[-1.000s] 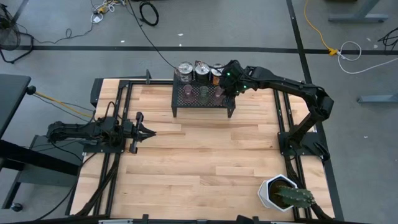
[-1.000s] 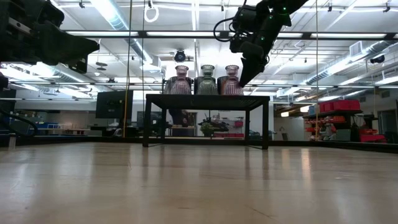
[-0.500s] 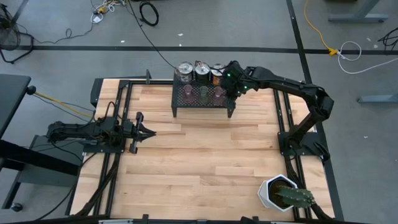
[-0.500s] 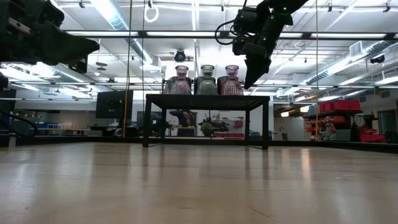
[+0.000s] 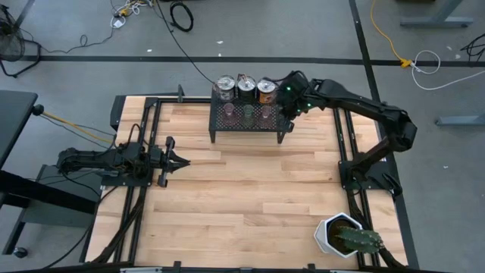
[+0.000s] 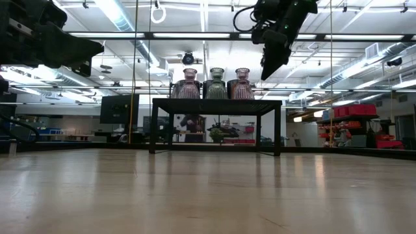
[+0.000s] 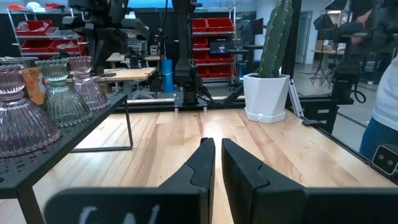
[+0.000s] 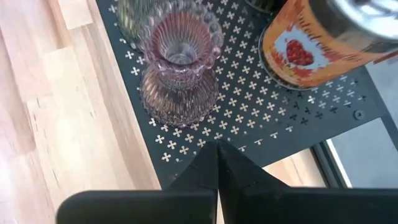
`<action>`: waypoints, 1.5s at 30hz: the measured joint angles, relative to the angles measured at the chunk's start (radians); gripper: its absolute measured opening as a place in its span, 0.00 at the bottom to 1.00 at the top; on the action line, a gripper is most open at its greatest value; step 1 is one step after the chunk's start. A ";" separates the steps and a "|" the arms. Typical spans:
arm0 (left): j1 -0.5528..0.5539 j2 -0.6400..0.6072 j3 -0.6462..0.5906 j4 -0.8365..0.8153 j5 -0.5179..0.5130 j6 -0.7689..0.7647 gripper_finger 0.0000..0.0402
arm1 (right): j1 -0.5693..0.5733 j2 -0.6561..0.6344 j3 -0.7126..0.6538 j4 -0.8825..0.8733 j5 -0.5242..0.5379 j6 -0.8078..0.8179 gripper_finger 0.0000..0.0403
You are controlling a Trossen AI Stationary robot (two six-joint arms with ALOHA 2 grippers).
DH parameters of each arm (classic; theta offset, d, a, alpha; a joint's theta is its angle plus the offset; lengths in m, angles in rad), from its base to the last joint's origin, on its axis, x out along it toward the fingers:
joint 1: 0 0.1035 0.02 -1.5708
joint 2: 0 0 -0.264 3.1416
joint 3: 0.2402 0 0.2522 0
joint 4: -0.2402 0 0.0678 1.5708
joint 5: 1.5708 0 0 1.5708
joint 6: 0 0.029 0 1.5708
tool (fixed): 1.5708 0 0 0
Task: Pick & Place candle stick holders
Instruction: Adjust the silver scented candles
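Observation:
A black mesh rack [image 5: 246, 130] stands at the table's far side. Three tinted-glass candle stick holders rest on their flared bases along its near edge: pink [image 6: 189, 84], green [image 6: 216, 83] and pink [image 8: 180, 62]. Three metallic can-like holders [image 5: 246, 86] stand behind them; the right one [image 8: 317, 43] has a strawberry label. My right gripper [image 6: 267, 73] hangs shut above the rack's right end, tilted downward, touching nothing. My left gripper [image 7: 215, 163] rests shut and level over the table's left side [image 5: 179, 161].
A white hexagonal pot with a cactus [image 5: 345, 236] stands at the table's near right corner. The wooden table top [image 5: 250, 189] lies bare between the rack and the pot. A person's leg [image 7: 379, 124] shows beyond the table's edge in the left wrist view.
My right gripper has risen and drawn back from the right pink holder toward the table's right edge, staying shut. All the holders have stayed in place on the rack.

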 joint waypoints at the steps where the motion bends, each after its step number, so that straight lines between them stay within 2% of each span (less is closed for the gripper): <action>1: 0.000 0.000 0.000 0.000 0.000 0.000 0.09 | 0.000 -0.006 0.000 0.001 0.000 -0.003 0.00; 13: 0.000 0.000 0.000 0.000 0.000 0.000 0.09 | 0.049 -0.074 0.000 0.026 -0.007 -0.035 0.00; 24: 0.000 0.000 0.000 0.000 0.000 0.000 0.09 | 0.118 -0.129 -0.001 0.088 -0.160 -0.056 0.00; 30: 0.000 0.000 0.000 0.000 0.000 0.000 0.09 | 0.153 -0.213 -0.152 0.217 -0.160 -0.019 0.00; 35: 0.000 0.000 0.000 0.000 0.000 0.000 0.09 | 0.172 -0.283 -0.249 0.243 -0.161 0.055 0.00; 40: 0.000 0.000 0.000 0.000 0.000 0.000 0.09 | 0.125 -0.300 -0.261 0.243 -0.093 0.079 0.00; 45: 0.000 0.000 0.000 0.000 0.000 0.000 0.09 | 0.019 -0.281 -0.244 0.274 0.014 0.068 0.00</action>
